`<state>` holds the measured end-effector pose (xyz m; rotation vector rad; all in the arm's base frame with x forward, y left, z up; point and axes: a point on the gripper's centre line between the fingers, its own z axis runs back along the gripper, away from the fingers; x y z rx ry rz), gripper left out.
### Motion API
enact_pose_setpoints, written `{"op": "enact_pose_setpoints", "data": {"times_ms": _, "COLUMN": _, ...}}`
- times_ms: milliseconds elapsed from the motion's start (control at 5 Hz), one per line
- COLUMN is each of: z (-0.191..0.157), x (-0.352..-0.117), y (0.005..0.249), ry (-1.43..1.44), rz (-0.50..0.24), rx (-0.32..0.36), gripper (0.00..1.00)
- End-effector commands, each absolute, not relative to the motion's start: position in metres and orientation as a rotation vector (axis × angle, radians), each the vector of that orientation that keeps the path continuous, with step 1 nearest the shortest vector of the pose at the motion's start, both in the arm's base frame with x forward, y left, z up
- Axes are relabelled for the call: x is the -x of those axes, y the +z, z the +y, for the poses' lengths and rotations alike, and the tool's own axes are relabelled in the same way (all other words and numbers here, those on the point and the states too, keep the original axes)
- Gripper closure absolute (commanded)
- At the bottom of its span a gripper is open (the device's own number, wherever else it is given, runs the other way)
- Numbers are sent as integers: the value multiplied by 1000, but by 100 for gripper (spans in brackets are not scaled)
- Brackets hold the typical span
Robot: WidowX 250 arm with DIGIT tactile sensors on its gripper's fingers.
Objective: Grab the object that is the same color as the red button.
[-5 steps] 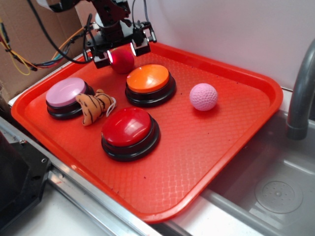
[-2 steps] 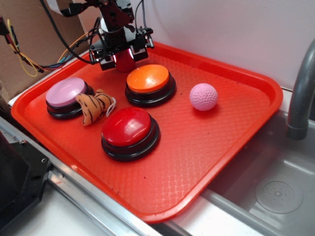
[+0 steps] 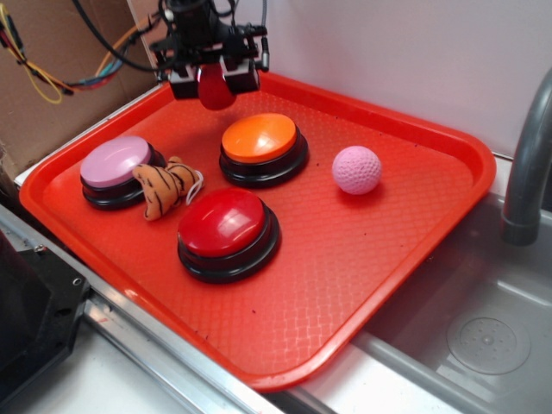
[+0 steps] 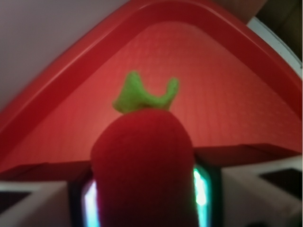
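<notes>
The dark-red fuzzy ball toy (image 3: 215, 88) is squeezed between my gripper's (image 3: 214, 80) fingers and hangs above the tray's far left corner. In the wrist view the toy (image 4: 144, 161) fills the middle, its green leafy tuft (image 4: 142, 94) pointing away, with lit pads pressed on both sides. The gripper (image 4: 144, 194) is shut on it. The red button (image 3: 227, 224), a glossy red dome on a black base, sits on the tray's near middle.
The red tray (image 3: 414, 241) also holds an orange button (image 3: 261, 143), a pink-lilac button (image 3: 116, 164), an orange tiger plush (image 3: 166, 190) and a pink golf ball (image 3: 357, 169). A sink (image 3: 483, 336) and grey faucet (image 3: 526, 172) lie right. Cardboard and cables stand at back left.
The gripper closed on the red toy on the tray, then rose with it; the toy now hangs above the tray surface. Nothing else moved.
</notes>
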<state>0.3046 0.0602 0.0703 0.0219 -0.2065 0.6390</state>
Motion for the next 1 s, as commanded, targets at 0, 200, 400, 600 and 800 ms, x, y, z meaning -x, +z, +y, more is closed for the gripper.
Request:
{"op": "enact_pose_setpoints", "data": {"times_ms": 0, "z": 56, "x": -286, "y": 171, "ry": 328, "rz": -202, "rx": 69, "gripper": 100}}
{"op": "enact_pose_setpoints", "data": {"times_ms": 200, "z": 46, "x": -267, "y": 194, "ry": 268, "rz": -205, "rx": 116, "gripper": 100}}
{"op": "enact_pose_setpoints", "data": {"times_ms": 400, "z": 40, "x": -247, "y": 201, "ry": 247, "rz": -221, "rx": 132, "gripper": 100}}
{"op": "enact_pose_setpoints", "data": {"times_ms": 600, "z": 37, "x": -236, "y": 193, "ry": 277, "rz": -246, "rx": 101, "gripper": 100}}
{"op": "enact_pose_setpoints", "data": {"times_ms": 800, "z": 49, "x": -241, "y": 194, "ry": 339, "rz": -203, "rx": 127, "gripper": 100}}
